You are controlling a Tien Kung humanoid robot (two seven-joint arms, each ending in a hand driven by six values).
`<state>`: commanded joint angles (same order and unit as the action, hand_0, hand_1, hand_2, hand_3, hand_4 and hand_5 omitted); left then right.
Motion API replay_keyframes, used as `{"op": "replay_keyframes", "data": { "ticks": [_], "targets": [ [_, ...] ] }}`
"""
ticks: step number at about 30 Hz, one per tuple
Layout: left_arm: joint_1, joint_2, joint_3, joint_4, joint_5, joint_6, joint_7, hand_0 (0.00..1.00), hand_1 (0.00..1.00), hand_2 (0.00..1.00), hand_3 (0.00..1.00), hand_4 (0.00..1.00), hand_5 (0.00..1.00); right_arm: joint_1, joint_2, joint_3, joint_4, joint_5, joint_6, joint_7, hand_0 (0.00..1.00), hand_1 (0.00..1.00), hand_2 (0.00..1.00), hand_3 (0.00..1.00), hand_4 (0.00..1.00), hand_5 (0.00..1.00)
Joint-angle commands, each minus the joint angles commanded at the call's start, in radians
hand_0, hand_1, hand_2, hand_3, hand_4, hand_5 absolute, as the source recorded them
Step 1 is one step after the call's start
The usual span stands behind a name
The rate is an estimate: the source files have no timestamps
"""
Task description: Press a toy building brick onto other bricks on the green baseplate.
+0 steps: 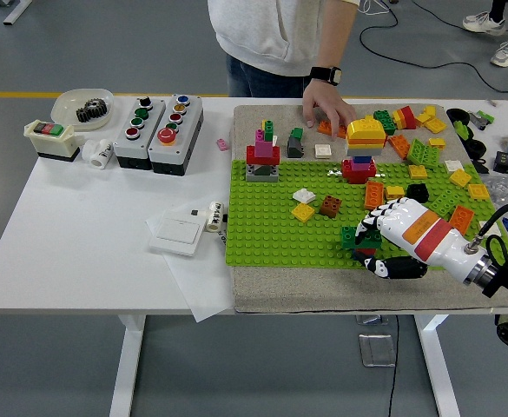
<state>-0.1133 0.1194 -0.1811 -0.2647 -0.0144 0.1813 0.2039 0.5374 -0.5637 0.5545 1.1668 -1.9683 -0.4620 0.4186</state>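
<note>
One robot hand, the right hand (394,236), reached in from the lower right of the frame and lay over a small green-and-red brick stack (360,238) at the near edge of the green baseplate (271,230). Its white fingers (380,214) curled down over the top of the stack and its dark thumb (396,267) lay just in front; whether they gripped a brick could not be told. Farther up the plate sat a brown brick (330,206) and a yellow brick (304,211), then a red-and-pink tower (263,154). At the top centre, a person's hand (327,111) rested beside a yellow-topped tower (363,146). Button boxes (158,122) stood at upper left.
</note>
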Motion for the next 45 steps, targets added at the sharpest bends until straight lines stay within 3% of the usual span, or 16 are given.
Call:
{"op": "replay_keyframes", "data": {
  "ticks": [45],
  "targets": [
    [0.009,0.001,-0.013,-0.001,0.03,0.0,0.008,0.502,0.605,0.768,0.789,0.838,0.827,-0.047,0.017,0.035,-0.032,0.012,-0.006,-0.006,0.399,0.444,0.505,0.51,0.636,0.482]
  ]
}}
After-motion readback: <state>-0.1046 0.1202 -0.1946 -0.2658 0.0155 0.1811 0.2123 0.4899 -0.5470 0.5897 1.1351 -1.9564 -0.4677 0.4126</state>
